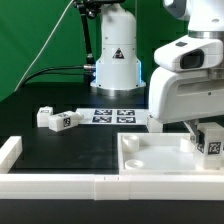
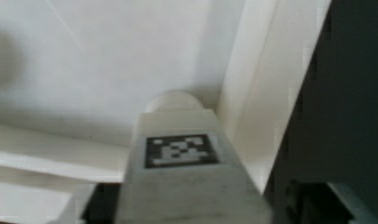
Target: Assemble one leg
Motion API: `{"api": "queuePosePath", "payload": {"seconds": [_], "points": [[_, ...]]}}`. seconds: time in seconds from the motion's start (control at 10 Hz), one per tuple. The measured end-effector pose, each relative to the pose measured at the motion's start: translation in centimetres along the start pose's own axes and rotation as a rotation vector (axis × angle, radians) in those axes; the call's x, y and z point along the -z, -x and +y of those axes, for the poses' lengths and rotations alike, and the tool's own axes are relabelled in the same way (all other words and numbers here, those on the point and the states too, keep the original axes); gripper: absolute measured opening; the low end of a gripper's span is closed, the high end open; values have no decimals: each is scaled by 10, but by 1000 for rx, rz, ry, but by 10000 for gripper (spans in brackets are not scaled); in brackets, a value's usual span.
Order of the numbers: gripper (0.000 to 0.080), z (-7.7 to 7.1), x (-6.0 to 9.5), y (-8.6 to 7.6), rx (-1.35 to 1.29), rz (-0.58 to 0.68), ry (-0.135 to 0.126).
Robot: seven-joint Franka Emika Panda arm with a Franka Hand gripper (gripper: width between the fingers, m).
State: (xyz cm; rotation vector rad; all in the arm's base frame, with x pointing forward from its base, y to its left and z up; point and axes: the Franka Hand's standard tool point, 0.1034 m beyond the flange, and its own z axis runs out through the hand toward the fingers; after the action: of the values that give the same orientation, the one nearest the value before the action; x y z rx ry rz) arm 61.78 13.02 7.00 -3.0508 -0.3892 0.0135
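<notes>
My gripper [image 1: 206, 131] is closing on a leg [image 1: 212, 144], a small white block with a black-and-white tag. The leg is at the exterior view's right end of the large white square panel [image 1: 150, 158] with a raised rim. In the wrist view the leg [image 2: 181, 150] runs out from between the dark fingers [image 2: 101, 198], tag facing the camera. Its rounded tip is down close to the panel's inner surface [image 2: 97, 90], beside the raised rim [image 2: 257, 80]. Whether the tip touches the panel cannot be told.
Two more white legs [image 1: 45, 118] [image 1: 66, 121] lie on the black table at the exterior view's left. The marker board [image 1: 112, 115] lies in front of the robot base [image 1: 116, 60]. A white rail [image 1: 60, 185] runs along the front, with a white block [image 1: 10, 150] at its left end.
</notes>
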Motion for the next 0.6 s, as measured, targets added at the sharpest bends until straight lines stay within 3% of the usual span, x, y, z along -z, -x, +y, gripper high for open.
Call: {"api": "queuePosePath", "payload": {"seconds": [0.1, 0.2, 0.5, 0.6], "points": [[392, 4, 0, 0, -2, 1, 6], [298, 5, 0, 0, -3, 1, 6], [298, 6, 0, 1, -102, 2, 5], [298, 6, 1, 0, -243, 4, 6]]}}
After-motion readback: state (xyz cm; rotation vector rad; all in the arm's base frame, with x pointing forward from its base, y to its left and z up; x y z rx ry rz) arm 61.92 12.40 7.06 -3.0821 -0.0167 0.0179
